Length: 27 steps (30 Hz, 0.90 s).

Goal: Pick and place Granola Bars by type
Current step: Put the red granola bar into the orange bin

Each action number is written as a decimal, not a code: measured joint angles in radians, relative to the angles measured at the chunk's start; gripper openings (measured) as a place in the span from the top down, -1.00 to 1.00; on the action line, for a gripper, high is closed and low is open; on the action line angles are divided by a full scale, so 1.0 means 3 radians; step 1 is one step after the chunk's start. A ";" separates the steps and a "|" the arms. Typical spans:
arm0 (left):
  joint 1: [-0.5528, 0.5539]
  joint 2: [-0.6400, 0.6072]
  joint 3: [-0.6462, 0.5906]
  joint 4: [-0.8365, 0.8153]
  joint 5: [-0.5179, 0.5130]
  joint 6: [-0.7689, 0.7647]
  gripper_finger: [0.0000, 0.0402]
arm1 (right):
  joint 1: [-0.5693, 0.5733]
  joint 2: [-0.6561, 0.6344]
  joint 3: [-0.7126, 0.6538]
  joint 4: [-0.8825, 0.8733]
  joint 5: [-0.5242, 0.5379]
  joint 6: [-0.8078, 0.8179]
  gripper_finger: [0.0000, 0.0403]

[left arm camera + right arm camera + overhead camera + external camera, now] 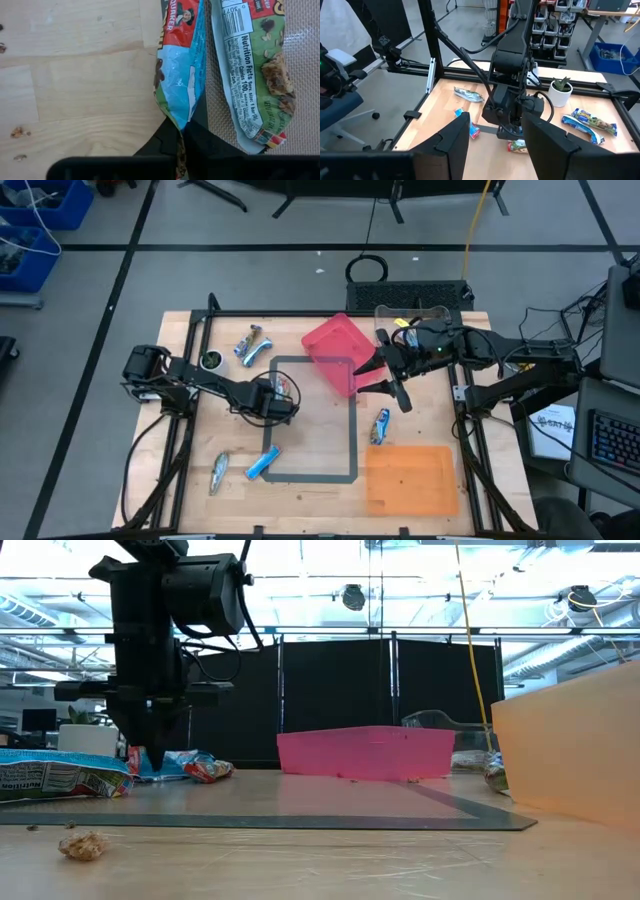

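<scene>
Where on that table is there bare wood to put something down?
Bare wood lies inside the grey taped square, between the left claw and the orange bin. It is crowded near the pink bin, where the right claw hovers.

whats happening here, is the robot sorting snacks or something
Yes, it looks like bar sorting. The left pincer has shut on the end of a blue and red foil-wrapped granola bar lying by the grey tape outline, with a green-wrapped bar right beside it. The right pincer hangs open next to the pink plastic bin. Other bars lie scattered on the wooden table, and an orange bin sits at a near corner.
</scene>
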State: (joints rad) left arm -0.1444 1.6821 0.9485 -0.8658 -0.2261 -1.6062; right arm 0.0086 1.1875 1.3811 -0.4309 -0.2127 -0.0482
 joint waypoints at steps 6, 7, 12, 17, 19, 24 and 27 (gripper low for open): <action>-0.0008 -0.0159 0.0001 0.0001 0.0065 -0.0006 0.95 | 0.0000 -0.0013 0.0000 0.0000 0.0011 -0.0003 0.14; -0.0008 -0.0209 0.0001 -0.0008 0.0066 -0.0007 0.95 | 0.0000 -0.0016 0.0000 0.0000 0.0011 -0.0003 0.14; -0.0001 -0.0595 0.0002 -0.0121 0.0108 0.0095 0.96 | -0.0004 -0.0017 0.0000 -0.0016 0.0017 0.0026 0.14; -0.0004 -0.1056 0.0037 -0.0183 0.0241 0.0225 0.96 | -0.0004 -0.0017 0.0000 -0.0068 0.0039 0.0019 0.14; -0.0002 -0.1206 0.0114 -0.0190 0.0239 0.0332 0.96 | -0.0004 -0.0017 -0.0001 -0.0051 0.0108 0.0019 0.14; 0.0016 -0.1517 0.0384 -0.0233 0.0148 0.0747 0.96 | -0.0005 -0.0046 -0.0001 0.0022 0.0161 0.0066 0.14; 0.0031 -0.1609 0.0604 -0.0247 0.0013 0.1081 0.96 | -0.0005 -0.0060 -0.0001 0.0113 0.0198 0.0168 0.14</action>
State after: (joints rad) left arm -0.1352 1.1994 1.1297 -0.9399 -0.2223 -1.2820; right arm 0.0071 1.1694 1.3808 -0.3970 -0.1533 0.0021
